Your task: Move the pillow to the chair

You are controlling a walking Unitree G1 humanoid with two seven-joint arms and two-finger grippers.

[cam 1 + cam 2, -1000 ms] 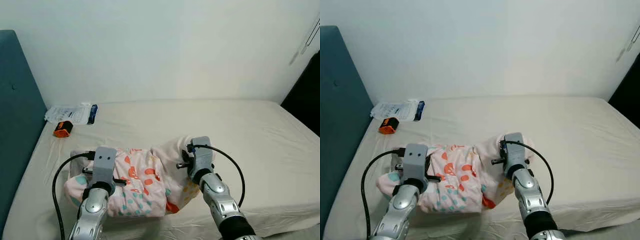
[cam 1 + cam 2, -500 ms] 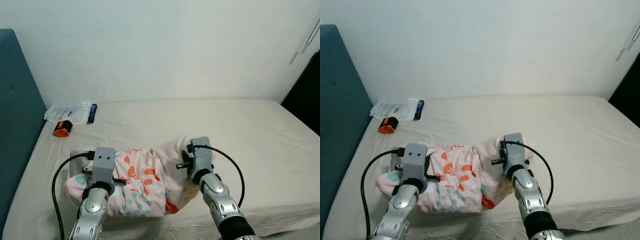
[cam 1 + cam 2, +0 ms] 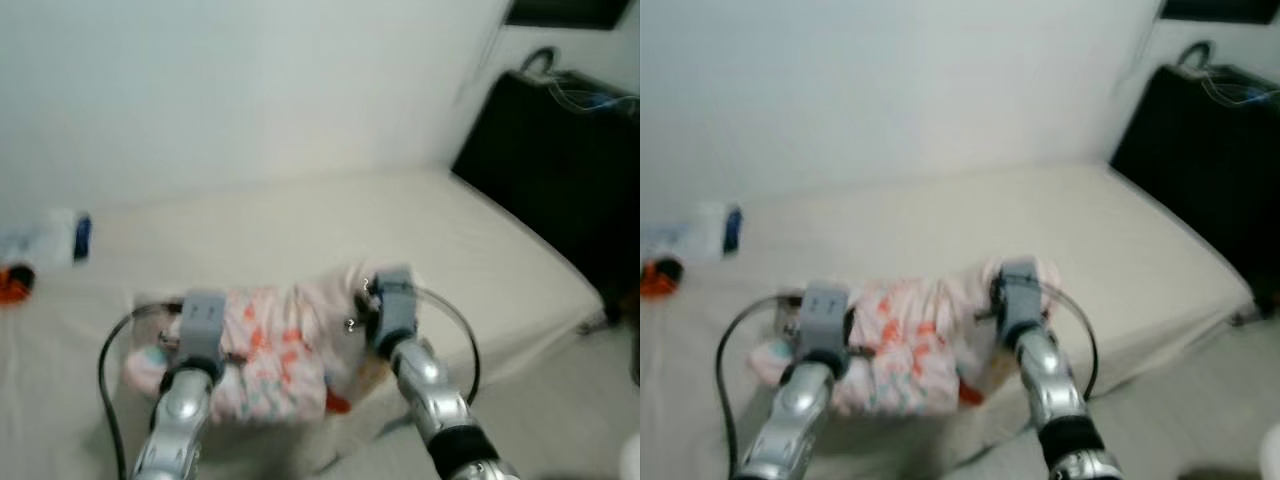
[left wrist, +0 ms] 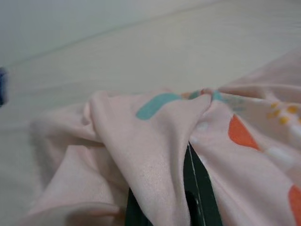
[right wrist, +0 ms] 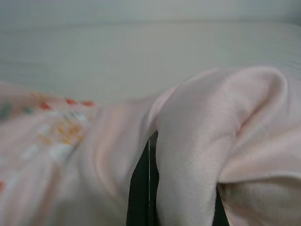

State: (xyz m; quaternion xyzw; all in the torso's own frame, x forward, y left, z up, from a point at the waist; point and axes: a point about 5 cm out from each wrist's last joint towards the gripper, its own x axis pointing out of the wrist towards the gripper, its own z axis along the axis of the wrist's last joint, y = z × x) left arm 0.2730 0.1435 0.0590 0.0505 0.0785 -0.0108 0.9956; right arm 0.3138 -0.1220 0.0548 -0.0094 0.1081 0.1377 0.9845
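Observation:
A pink pillow with orange and teal spots hangs between my two arms, over the near part of the bed. My left gripper is shut on the pillow's left end; the fabric bunches over its black fingers. At the pillow's right end my right gripper is shut too, and pink cloth wraps around its dark fingers. The head views are blurred.
The cream bed reaches back to a white wall. A white packet and an orange object lie at the bed's far left. A black piece of furniture with cables on top stands at the right. Pale floor shows at the lower right.
The whole picture has swung to the right and blurred: the camera has turned. The blue headboard has left the view and the black furniture has come in. Both grippers still hold the pillow.

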